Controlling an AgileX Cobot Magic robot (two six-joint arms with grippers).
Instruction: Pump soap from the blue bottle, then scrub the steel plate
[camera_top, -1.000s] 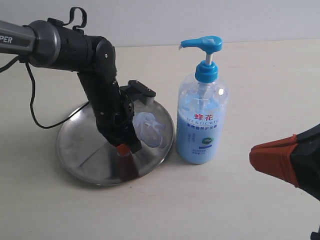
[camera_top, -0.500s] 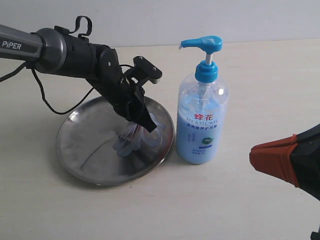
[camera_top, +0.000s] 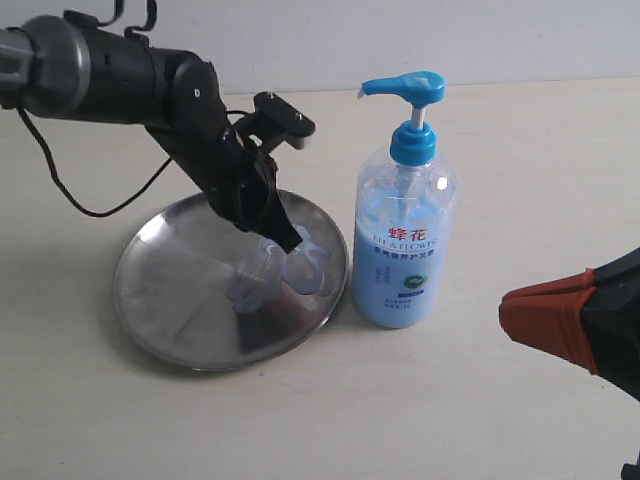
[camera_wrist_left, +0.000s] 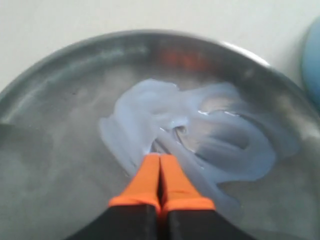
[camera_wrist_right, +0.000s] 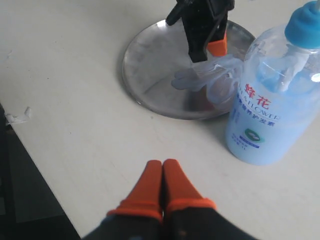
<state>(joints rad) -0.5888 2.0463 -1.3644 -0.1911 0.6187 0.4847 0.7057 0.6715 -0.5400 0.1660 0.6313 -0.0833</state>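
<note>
Soap lies smeared on the steel plate, on the side nearest the blue bottle, which stands upright on the table just beside the rim. Left tool, clenched and empty, points its tips into the smear. Right tool hangs clenched and empty, well apart.

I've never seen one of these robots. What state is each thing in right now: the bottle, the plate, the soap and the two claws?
blue bottle: upright, pump head up, nothing touching it.
steel plate: lying flat, smeared with soap on the side near the bottle.
soap: spread in pale loops across the plate.
left gripper: shut, empty, tips down at the soap smear.
right gripper: shut, empty, held clear of the bottle and plate.
</note>
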